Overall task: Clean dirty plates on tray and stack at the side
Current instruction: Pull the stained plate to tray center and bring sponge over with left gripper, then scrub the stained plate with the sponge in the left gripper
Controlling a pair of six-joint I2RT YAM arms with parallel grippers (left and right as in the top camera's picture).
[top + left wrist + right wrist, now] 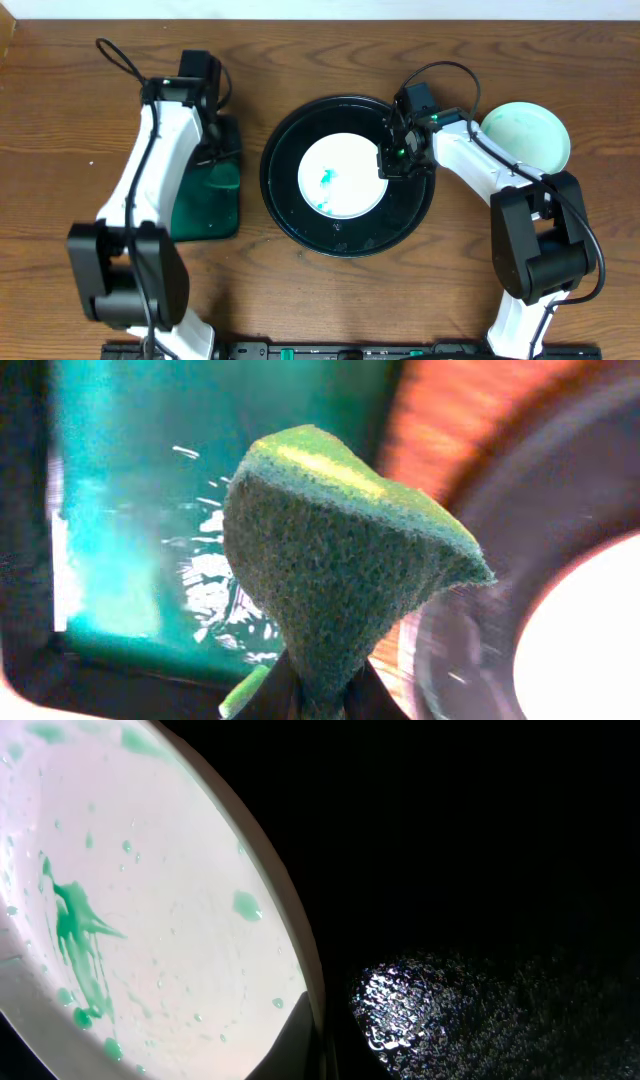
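sponge (340,550) clamped in left tool (315,692) | right tool (389,164) gripping plate (345,165) rim | tray (280,190) on wood table (300,60)

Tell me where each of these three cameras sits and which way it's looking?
Overhead: fixed above the table, facing straight down; both arms show, with the black tray and a smeared plate on it.
Left wrist: on the left arm, facing along the left gripper at the sponge it pinches, over the green tray.
Right wrist: on the right arm, close over the plate's rim; hardly any of the right gripper shows.
Shared: all three see the plate and black tray.
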